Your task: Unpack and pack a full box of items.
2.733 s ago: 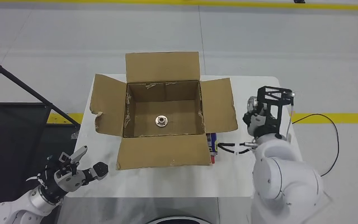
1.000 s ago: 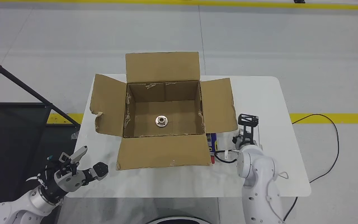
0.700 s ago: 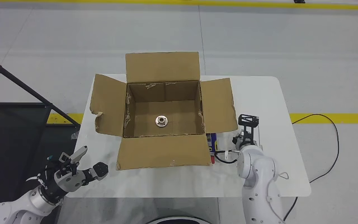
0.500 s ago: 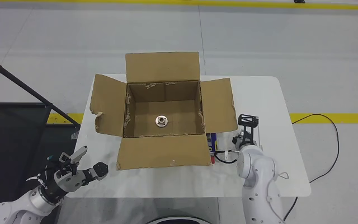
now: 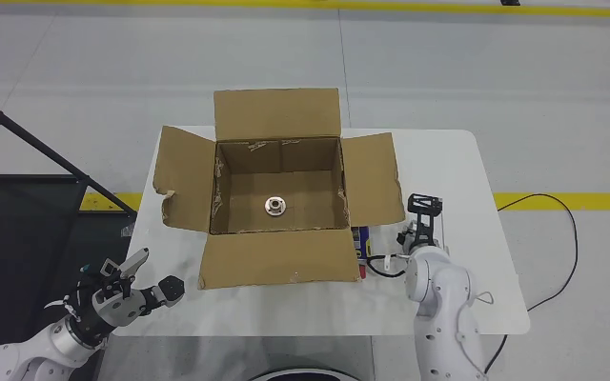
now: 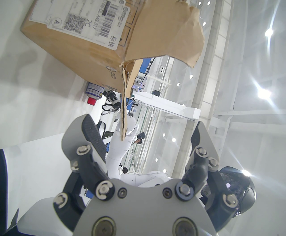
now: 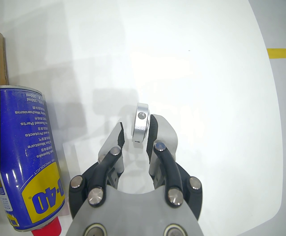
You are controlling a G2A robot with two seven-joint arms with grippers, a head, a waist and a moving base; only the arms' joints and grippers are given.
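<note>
Jaws of our right gripper (image 7: 137, 122) stand slightly spread around one silver metal ring (image 7: 141, 116), upright on the white counter (image 7: 190, 67), with one pad touching it. Beside them lies one blue-and-yellow spray can (image 7: 29, 161), labelled. Jaws of our left gripper (image 6: 143, 121) gape wide; beyond them sits one open brown cardboard box (image 5: 276, 257) with a barcode sticker (image 6: 85, 20), holding one round metal fitting (image 5: 275, 204).

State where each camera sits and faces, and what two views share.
Top view: above the arms, facing down onto the white table and open brown cardboard box; both arms show.
Left wrist view: low beside the table, looking up past the box to the ceiling; open left tool.
Right wrist view: facing down at the table; right tool straddles a silver metal ring.
Shared: blue spray can, in all three.
</note>
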